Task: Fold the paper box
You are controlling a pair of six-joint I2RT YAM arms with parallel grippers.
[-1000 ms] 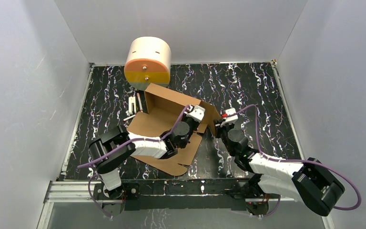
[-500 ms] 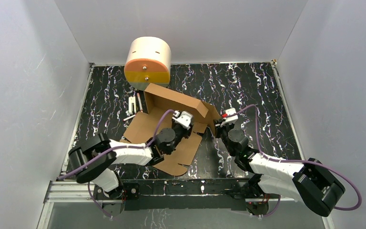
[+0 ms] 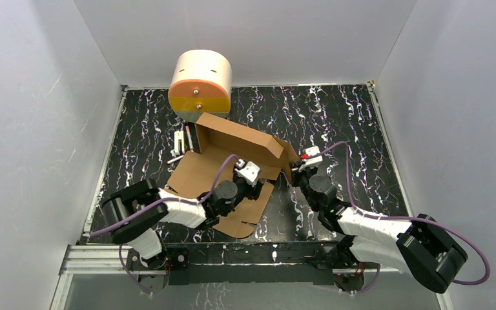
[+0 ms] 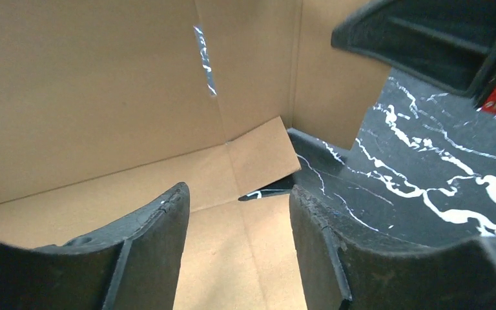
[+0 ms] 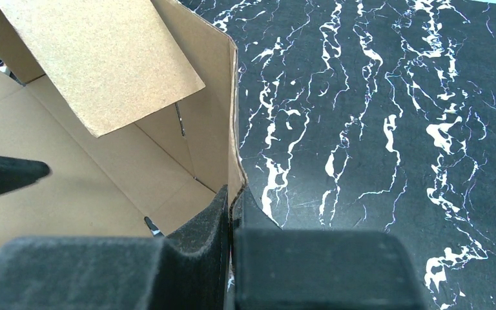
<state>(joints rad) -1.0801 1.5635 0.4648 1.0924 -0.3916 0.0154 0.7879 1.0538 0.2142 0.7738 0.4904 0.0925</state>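
right wrist: paper box [image 5: 97, 77] wall pinched in right pincer [image 5: 234, 197]

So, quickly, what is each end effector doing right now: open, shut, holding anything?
Left end effector: open, holding nothing.
Right end effector: shut on the paper box, pinching its side wall's edge.

The marbled table [image 3: 336, 110] bears the paper box [image 3: 200, 171] (partly folded) and a cream cylinder [image 3: 200, 68].

Cream cylinder [image 3: 200, 81], orange-yellow front, at far edge of black marbled table [image 3: 336, 110]; white walls [image 3: 51, 97] around.
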